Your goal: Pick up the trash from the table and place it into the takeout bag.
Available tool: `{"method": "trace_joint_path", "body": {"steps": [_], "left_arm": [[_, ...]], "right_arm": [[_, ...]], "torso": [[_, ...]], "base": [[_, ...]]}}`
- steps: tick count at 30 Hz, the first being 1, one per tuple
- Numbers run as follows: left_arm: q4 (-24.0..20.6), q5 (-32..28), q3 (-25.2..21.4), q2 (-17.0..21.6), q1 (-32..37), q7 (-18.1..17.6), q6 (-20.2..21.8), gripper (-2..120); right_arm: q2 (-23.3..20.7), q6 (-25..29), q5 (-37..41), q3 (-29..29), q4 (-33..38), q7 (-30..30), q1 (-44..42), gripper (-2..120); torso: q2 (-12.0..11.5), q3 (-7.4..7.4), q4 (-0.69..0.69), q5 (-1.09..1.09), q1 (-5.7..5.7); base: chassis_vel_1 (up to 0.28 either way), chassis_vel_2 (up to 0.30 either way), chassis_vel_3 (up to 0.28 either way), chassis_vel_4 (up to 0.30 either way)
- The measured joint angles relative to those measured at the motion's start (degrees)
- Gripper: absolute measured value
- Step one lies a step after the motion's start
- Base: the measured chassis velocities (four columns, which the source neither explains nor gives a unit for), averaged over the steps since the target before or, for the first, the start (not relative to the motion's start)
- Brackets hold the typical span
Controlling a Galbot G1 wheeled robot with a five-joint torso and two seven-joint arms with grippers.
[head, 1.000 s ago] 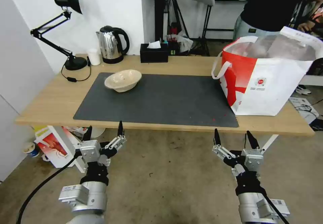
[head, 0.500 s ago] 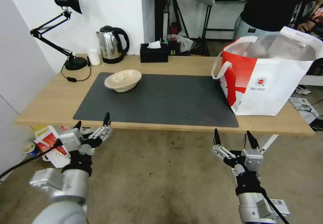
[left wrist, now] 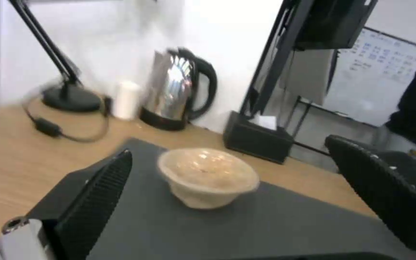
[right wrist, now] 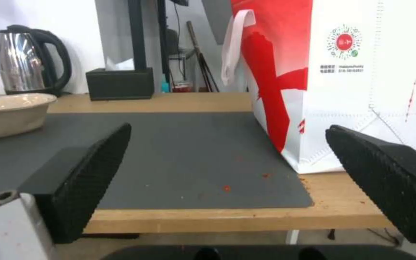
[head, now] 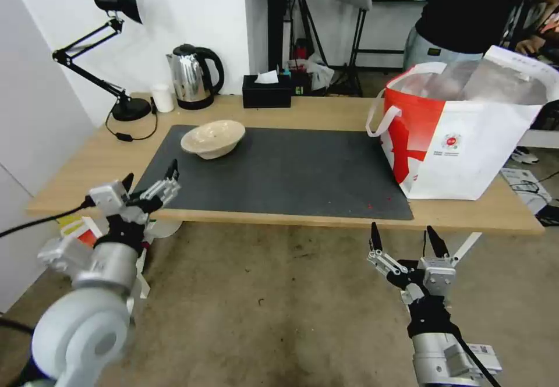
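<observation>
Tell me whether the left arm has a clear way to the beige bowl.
Probably yes: the left gripper is open over the table edge, and only bare mat lies between it and the beige bowl.

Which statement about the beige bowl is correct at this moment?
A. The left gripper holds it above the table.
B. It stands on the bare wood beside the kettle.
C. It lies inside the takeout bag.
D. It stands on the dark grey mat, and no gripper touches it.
D: the beige bowl rests on the dark grey mat, with the open left gripper short of it.
</observation>
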Motion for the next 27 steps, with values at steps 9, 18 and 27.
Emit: {"method": "trace_joint_path", "body": {"steps": [9,18,27], "left_arm": [[3.9,-26.2,1.9,2.3,-13.9,-11.6,4.3,100],[10.8,-44.1,1.6,2.6,-22.9,-19.6,12.0,100],[15.9,-54.4,1.7,-1.4,-29.0,-24.6,15.9,100]], "right_arm": [[0.0,0.0,0.0,0.0,0.0,0.0,0.0,100],[0.0,0.0,0.0,0.0,0.0,0.0,0.0,100],[0.0,0.0,0.0,0.0,0.0,0.0,0.0,100]], "torso": [[0.0,0.0,0.0,0.0,0.0],[0.0,0.01,0.0,0.0,0.0],[0.0,0.0,0.0,0.0,0.0]], "base": [[0.0,0.0,0.0,0.0],[0.0,0.0,0.0,0.0],[0.0,0.0,0.0,0.0]]}}
